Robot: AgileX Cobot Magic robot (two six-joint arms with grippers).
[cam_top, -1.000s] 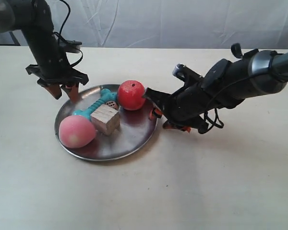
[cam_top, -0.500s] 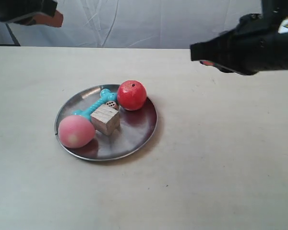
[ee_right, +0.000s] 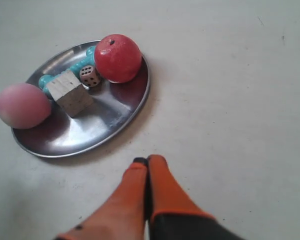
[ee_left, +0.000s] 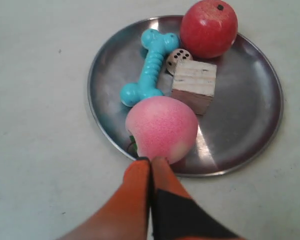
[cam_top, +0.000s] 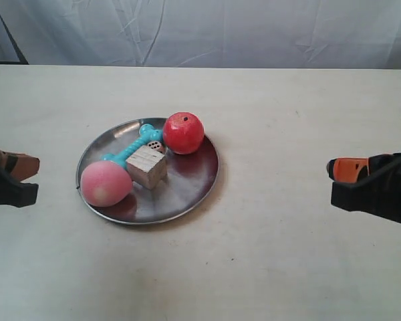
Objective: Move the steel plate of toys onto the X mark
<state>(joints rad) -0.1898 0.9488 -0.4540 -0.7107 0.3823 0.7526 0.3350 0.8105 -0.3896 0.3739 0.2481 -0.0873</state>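
At the far left, the left pincer is fully closed, its two orange fingers pressed flat together. It holds nothing and hangs just before the near rim of the plate, on the peach side, without touching anything that I can see.

The steel plate lies flat on the table, a little left of the middle. On it, from left to right, are the pink peach, the teal bone, the wooden cube, the small die behind the cube, and the red apple at the far right edge.

I judge the plate stiff, thin and smooth, so it is probably slippery between the fingers. With the toys it should not be heavy. The toys lie loose, and the round peach and apple would likely roll if the plate tilts. The best hold seems to be the raised rim, at bare places on two opposite sides, keeping the plate level.

At the right, the right pincer is also closed and empty. It is well apart from the plate, over bare table.

I cannot find the X mark in these views.
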